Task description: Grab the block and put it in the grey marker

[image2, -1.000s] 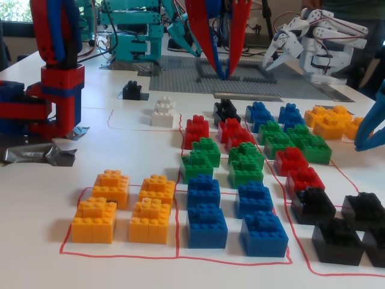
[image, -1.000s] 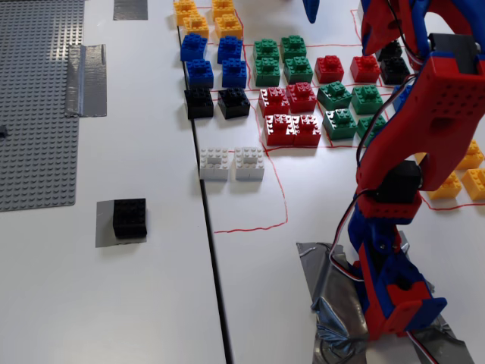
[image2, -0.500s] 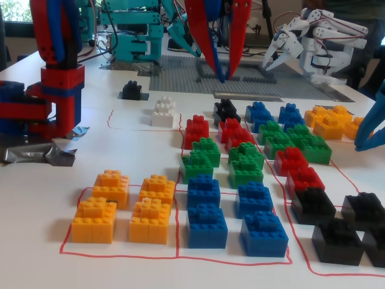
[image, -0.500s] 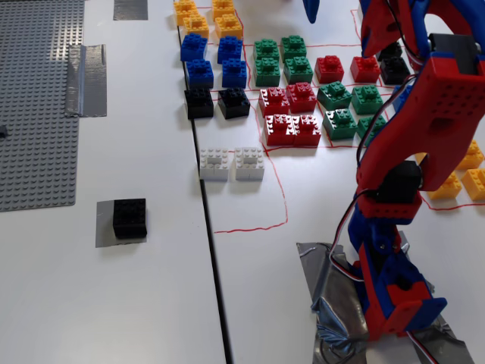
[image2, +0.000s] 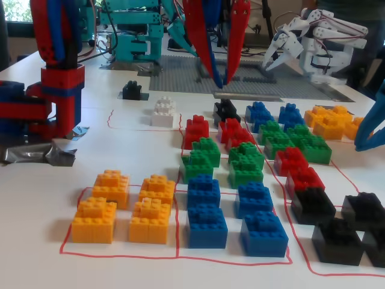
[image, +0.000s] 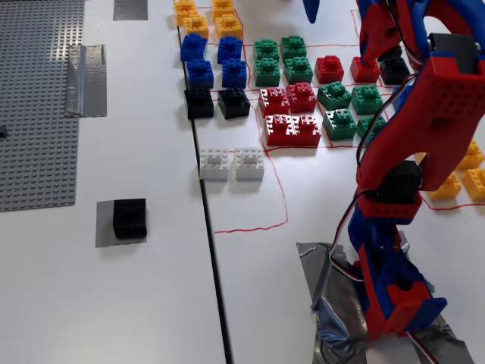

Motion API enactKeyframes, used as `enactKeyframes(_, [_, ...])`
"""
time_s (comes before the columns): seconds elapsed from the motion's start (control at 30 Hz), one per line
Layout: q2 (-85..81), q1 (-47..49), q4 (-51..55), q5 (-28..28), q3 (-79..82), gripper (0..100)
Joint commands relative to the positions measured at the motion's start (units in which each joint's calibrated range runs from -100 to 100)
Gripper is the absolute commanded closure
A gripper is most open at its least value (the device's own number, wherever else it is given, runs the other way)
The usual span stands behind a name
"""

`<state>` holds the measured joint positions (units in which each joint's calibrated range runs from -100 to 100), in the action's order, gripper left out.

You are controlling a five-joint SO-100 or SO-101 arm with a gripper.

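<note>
Slightly higher than before, the hand (image2: 221,81) hangs open, empty.

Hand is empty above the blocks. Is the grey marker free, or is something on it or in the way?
Not free: a black block already sits on the grey tape square and covers its right part. Between the white blocks and that square, only bare table shows.
</note>
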<state>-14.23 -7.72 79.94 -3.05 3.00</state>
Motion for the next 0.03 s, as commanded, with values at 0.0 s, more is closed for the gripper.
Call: enactKeyframes(0.0, [-2.4,-0.6,-1.3,0.2,-1.3,100])
